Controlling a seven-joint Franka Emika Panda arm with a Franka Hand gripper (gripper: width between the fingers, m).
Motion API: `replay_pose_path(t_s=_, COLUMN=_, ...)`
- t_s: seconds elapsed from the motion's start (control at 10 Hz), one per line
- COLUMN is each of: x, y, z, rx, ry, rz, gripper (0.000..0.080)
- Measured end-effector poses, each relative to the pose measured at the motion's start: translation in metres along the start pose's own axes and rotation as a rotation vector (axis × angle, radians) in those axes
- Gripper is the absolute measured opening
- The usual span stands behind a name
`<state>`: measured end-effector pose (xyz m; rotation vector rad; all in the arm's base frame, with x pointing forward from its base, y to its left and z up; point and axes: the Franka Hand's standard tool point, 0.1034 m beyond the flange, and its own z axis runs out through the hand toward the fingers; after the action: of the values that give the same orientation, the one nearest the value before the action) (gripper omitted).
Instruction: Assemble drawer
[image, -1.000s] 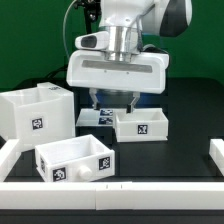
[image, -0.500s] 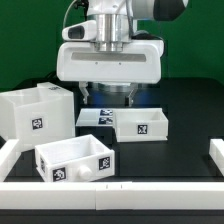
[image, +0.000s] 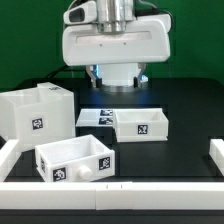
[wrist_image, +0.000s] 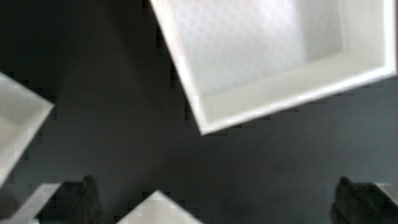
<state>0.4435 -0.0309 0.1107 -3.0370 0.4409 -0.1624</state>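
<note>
The drawer lies in three white tagged parts on the black table. The large boxy housing (image: 35, 113) stands at the exterior view's left. One open-top tray (image: 75, 160) with a round knob (image: 88, 172) sits at the front. A second tray (image: 140, 125) sits right of centre. My gripper (image: 118, 78) hangs high above the table's middle, behind the second tray. In the wrist view the gripper (wrist_image: 222, 205) is open, its dark fingers (wrist_image: 71, 204) wide apart with nothing held. An open tray (wrist_image: 267, 60) lies far below it.
The marker board (image: 95, 117) lies flat between the housing and the second tray. Low white rails (image: 110, 186) edge the table at the front and both sides. A white corner (wrist_image: 164, 210) shows between the fingers, far below; which part it belongs to I cannot tell.
The gripper has risen well above the table, away from the second tray, and shifted slightly toward the exterior view's right. The parts have not moved.
</note>
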Motion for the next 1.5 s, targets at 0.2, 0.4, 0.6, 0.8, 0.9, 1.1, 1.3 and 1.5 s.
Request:
replay_pose_path(t_s=0.2, x=0.006, y=0.015, z=-0.007, rx=0.014, ry=-0.049, rz=0.11, gripper=0.0649)
replay_pose_path(t_s=0.4, x=0.006, y=0.019, z=-0.007, rx=0.021, ry=-0.053, rz=0.139, gripper=0.0649)
replay_pose_path(t_s=0.6, x=0.006, y=0.021, z=-0.006, rx=0.022, ry=-0.057, rz=0.139, gripper=0.0649)
replay_pose_path(t_s=0.8, x=0.021, y=0.046, z=-0.015, rx=0.064, ry=-0.136, rz=0.144, gripper=0.0649)
replay_pose_path(t_s=0.9, x=0.024, y=0.061, z=-0.017, rx=0.068, ry=-0.151, rz=0.149, gripper=0.0649)
replay_pose_path(t_s=1.1, x=0.027, y=0.082, z=-0.014, rx=0.065, ry=-0.164, rz=0.182, gripper=0.0649)
replay_pose_path(t_s=1.3, x=0.032, y=0.084, z=-0.013, rx=0.035, ry=-0.074, rz=0.176, gripper=0.0649)
replay_pose_path(t_s=1.5, x=0.036, y=0.09, z=-0.012, rx=-0.003, ry=0.052, rz=0.183, gripper=0.0649)
